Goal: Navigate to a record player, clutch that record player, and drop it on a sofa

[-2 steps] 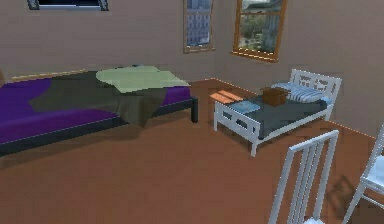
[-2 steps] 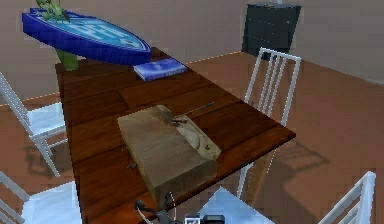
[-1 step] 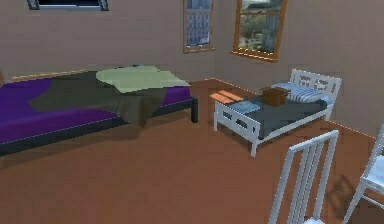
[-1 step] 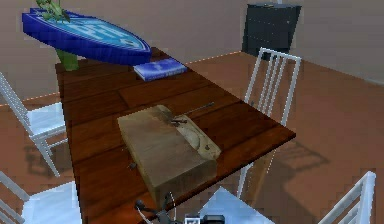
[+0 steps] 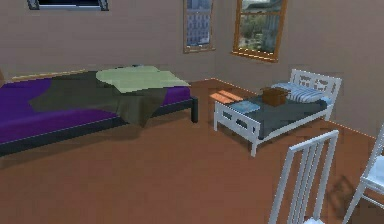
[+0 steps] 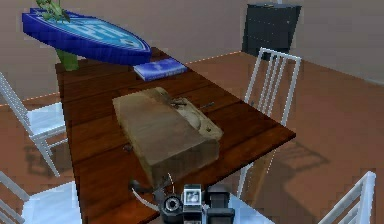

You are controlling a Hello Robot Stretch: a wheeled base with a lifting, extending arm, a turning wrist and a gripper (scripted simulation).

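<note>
A brown wooden box with a flat top and small fittings on it, shaped like a record player (image 6: 165,132), stands on a dark wooden table (image 6: 240,125) in the arm side view. The gripper (image 6: 152,190) shows at the bottom edge, just below the box's near corner, with its one white marked square to the right. It holds nothing; the box stands right behind its far end.
On the table's far end lie a blue oval board (image 6: 85,35), a green plant (image 6: 66,58) and a blue flat item (image 6: 160,69). White chairs (image 6: 275,80) surround the table. A dark cabinet (image 6: 270,28) stands behind. Ahead are a purple bed (image 5: 80,100), a small white bed (image 5: 280,105) and a white chair (image 5: 305,180).
</note>
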